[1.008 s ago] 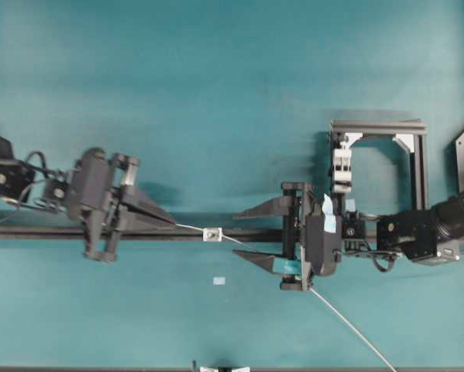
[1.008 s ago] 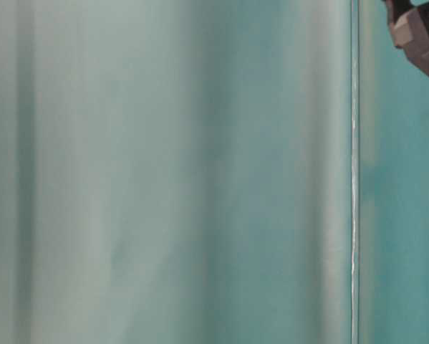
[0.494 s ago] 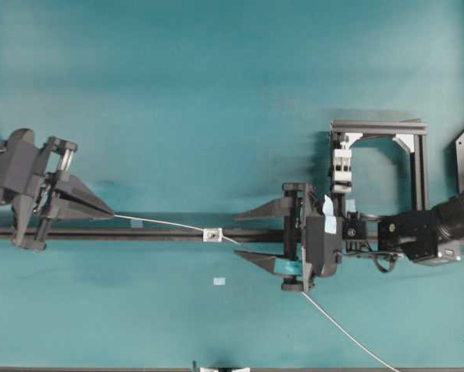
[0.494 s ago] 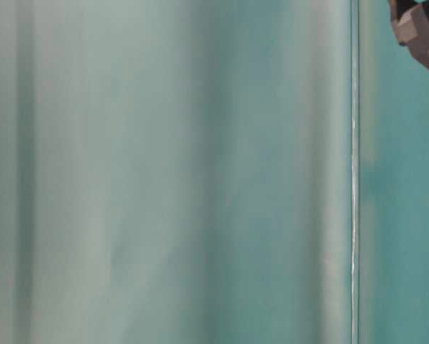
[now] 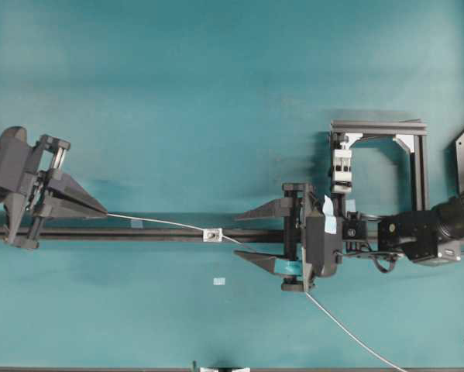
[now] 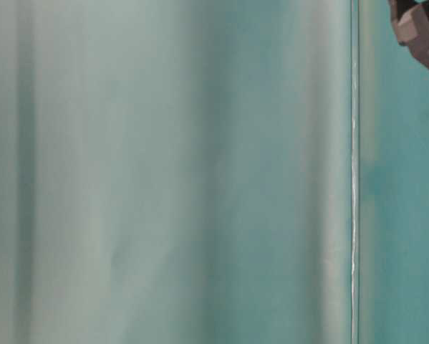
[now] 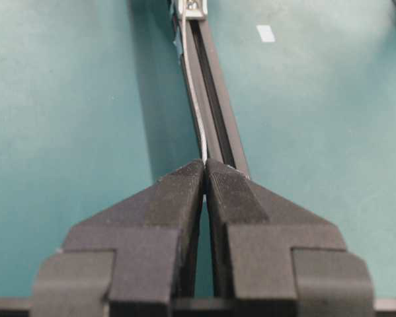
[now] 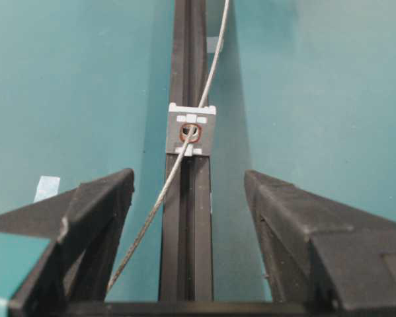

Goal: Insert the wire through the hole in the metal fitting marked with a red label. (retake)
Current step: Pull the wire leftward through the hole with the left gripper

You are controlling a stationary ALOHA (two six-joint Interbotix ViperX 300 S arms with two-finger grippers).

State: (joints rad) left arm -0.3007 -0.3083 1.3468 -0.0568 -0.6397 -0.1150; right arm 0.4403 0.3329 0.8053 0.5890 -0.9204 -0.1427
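Note:
The thin silver wire (image 5: 158, 223) runs from my left gripper (image 5: 106, 213), through the metal fitting (image 5: 211, 234) on the black rail, under my right gripper (image 5: 237, 235), and off toward the bottom right. In the right wrist view the wire (image 8: 145, 218) passes through the red-ringed hole (image 8: 190, 133) of the fitting (image 8: 192, 130). My right gripper (image 8: 189, 178) stands open astride rail and wire, touching neither. In the left wrist view my left gripper (image 7: 205, 162) is shut on the wire (image 7: 192, 86), which leads up to the fitting (image 7: 192, 6).
The black rail (image 5: 154, 232) crosses the teal table from left to right. A black frame (image 5: 379, 124) with a white slotted clamp (image 5: 341, 167) stands behind the right arm. A small pale rectangle (image 5: 219, 281) lies in front of the rail. The table-level view is blurred.
My left gripper has moved far to the left along the rail, drawing the wire through the fitting. The wire's tail at the right has shifted. The right gripper has stayed in place, open.

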